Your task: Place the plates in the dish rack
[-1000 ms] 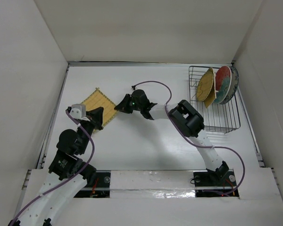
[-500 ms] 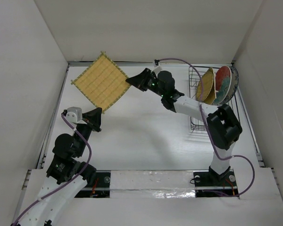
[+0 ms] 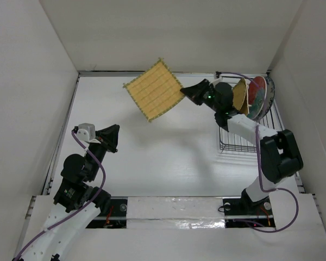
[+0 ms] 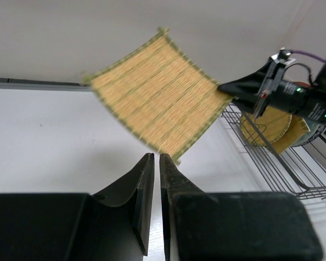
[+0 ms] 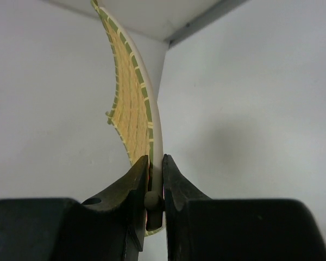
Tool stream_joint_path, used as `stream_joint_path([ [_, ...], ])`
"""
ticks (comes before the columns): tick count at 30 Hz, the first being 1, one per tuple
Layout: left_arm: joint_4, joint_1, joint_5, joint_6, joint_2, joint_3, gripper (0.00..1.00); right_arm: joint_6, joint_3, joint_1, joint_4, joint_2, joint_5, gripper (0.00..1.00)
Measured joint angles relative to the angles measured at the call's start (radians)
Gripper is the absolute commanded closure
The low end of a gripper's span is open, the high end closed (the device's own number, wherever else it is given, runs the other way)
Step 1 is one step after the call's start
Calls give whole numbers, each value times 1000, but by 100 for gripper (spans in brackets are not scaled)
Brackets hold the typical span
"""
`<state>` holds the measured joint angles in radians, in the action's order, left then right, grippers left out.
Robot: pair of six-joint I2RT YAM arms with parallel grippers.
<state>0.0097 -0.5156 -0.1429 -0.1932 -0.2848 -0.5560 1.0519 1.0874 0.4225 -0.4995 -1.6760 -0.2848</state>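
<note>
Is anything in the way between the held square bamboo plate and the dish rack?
Nothing visible. The square bamboo plate, pinched in the right gripper, is in the air left of the dish rack, with bare table between. The rack's far end holds standing plates; its near part looks free.

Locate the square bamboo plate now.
In the top external view, the square bamboo plate hangs in the air at rear centre, pinched by one corner in the right end effector, left of the dish rack.
</note>
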Motion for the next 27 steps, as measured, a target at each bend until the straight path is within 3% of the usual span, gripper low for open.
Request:
stream_joint_path([
  [7,0,0,18,-2,0,0,93,-22,-54,-235,43,259,10,100],
  [16,1,0,37,-3,2,0,92,-217,-48,-536,283,498,102,100],
  [21,0,0,41,-4,8,0,92,-333,-11,-619,435,507,189,100],
  [27,1,0,42,-4,13,0,92,-447,17,-625,554,507,283,100],
])
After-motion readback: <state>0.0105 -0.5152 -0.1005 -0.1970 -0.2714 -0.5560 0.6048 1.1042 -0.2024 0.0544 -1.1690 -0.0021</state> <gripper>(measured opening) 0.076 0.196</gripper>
